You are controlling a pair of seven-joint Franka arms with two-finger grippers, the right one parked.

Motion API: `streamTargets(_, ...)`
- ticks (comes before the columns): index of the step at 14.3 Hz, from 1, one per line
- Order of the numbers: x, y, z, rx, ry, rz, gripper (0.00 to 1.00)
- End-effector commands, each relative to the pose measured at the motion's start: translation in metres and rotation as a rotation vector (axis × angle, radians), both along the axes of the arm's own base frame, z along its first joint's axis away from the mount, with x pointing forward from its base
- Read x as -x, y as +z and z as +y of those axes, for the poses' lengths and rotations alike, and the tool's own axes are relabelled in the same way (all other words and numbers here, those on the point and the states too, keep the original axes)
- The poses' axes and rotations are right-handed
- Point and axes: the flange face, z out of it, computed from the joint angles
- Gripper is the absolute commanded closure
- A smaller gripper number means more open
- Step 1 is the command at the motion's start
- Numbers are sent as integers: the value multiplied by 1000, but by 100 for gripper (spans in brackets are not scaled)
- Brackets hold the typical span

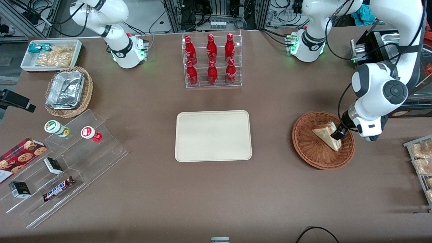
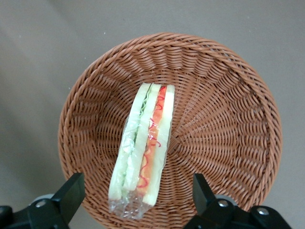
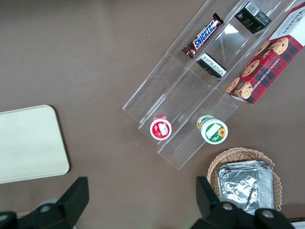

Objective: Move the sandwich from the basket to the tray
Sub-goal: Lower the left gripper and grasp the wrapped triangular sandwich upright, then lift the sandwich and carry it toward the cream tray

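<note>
The sandwich [image 1: 326, 134] is a pale wrapped wedge with red and green filling; it lies in the round reddish-brown wicker basket [image 1: 310, 148] toward the working arm's end of the table. In the left wrist view the sandwich [image 2: 145, 148] rests on its side in the basket [image 2: 224, 119]. My left gripper [image 1: 338, 134] hovers just above the sandwich, at the basket's side toward the working arm's end. Its fingers [image 2: 71, 193] are open, one on each side of the sandwich's wrapped end, apart from it. The gripper [image 2: 136, 198] holds nothing. The cream tray [image 1: 213, 135] lies mid-table, bare.
A clear rack of red bottles [image 1: 212, 60] stands farther from the front camera than the tray. Toward the parked arm's end are a clear stepped stand [image 1: 64, 168] with snacks, a tan wicker basket with a foil container [image 1: 67, 90] and a white snack bin [image 1: 50, 54].
</note>
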Motion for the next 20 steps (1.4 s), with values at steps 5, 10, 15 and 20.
streamTargets(5,9,-33,-2,2,96,15,0)
streamTargets(10,12,-61,-2,24,128,63,24)
streamTargets(15,8,-54,-6,40,122,57,95)
streamTargets(20,-20,7,-60,40,-166,175,99)
